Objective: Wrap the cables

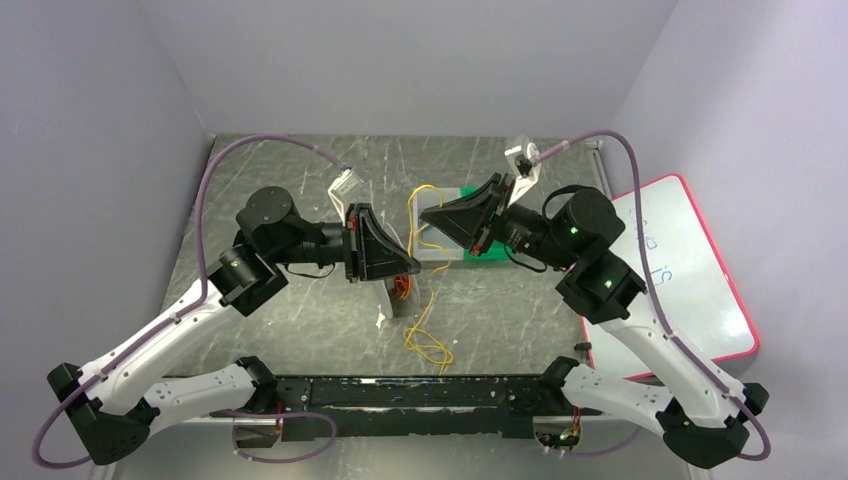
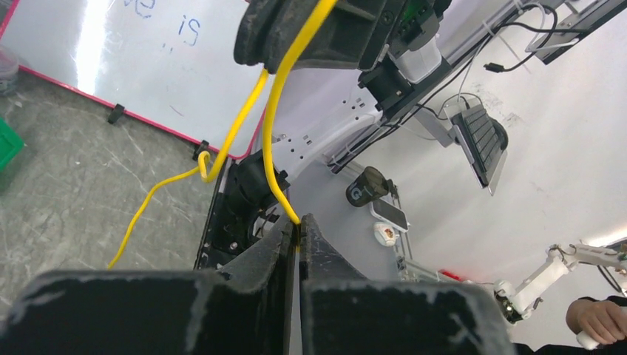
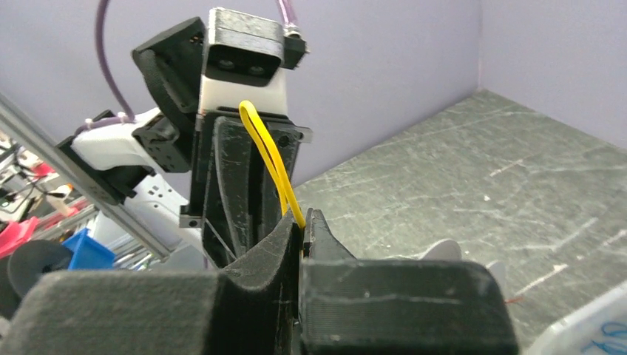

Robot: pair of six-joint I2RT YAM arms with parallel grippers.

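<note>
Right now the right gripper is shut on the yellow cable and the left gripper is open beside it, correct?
Not quite. The left gripper is not open: the left wrist view shows it shut on the yellow cable too. The right gripper is shut on it, as you said.

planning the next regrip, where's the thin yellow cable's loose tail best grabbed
At the loose tangle of the thin yellow cable lying on the grey table, likely from straight above: it lies flat and clear of both arms, while left gripper and right gripper pinch the upper stretch.
</note>
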